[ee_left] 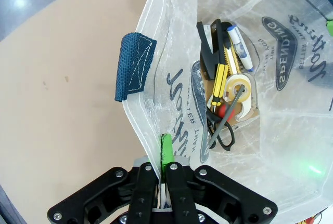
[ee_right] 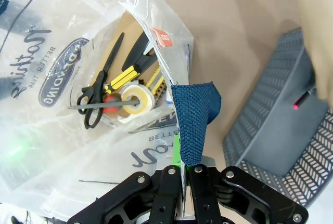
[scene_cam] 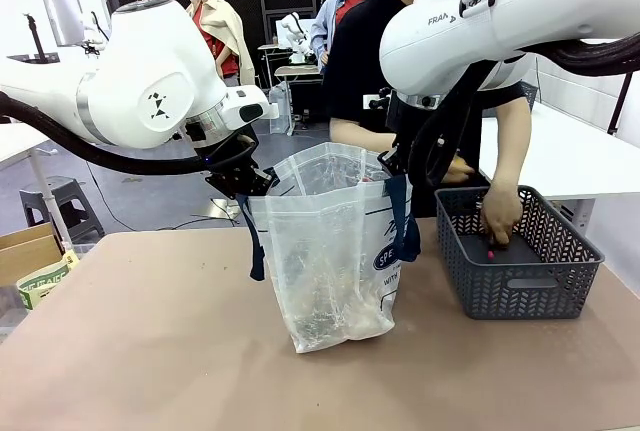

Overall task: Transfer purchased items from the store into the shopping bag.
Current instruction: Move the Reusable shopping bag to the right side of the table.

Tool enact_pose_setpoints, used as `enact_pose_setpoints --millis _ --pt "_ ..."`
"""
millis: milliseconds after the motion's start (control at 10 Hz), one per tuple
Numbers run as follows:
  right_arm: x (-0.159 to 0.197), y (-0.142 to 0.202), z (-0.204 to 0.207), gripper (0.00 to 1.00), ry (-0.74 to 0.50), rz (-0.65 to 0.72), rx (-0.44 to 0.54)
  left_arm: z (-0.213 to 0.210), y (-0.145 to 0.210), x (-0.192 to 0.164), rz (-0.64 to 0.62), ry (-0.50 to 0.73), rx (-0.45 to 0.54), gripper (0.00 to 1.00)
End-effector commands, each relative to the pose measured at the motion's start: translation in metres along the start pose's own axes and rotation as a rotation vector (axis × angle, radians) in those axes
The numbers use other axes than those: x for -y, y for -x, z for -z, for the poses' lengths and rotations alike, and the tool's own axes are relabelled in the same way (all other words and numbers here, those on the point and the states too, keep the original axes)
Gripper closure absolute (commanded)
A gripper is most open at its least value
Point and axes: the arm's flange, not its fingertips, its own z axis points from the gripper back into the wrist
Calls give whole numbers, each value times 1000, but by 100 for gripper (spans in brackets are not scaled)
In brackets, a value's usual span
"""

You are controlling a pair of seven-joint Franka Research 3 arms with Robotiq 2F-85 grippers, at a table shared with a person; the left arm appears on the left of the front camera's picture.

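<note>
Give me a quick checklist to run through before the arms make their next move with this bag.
1. Left tool shut on the rim of the bag: ok.
2. Right tool shut on the opposite rim, beside the blue strap: ok.
3. Bag upright on the table, mouth held open: ok.
4. Room left above the scissors and tape roll inside: ok.
5. Person's hand away from both tools: ok, it is down in the basket.
6. What that hand is picking up: cannot tell, only a pink tip shows.
</note>
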Motion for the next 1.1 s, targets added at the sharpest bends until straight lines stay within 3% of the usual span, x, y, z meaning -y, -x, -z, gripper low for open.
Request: enact_pose_setpoints --millis 0,1000 --pt "0 0 0 100 0 1 0 0 0 -1 1 -1 1 100" --pt "0 0 0 100 0 1 0 0 0 -1 1 -1 1 100"
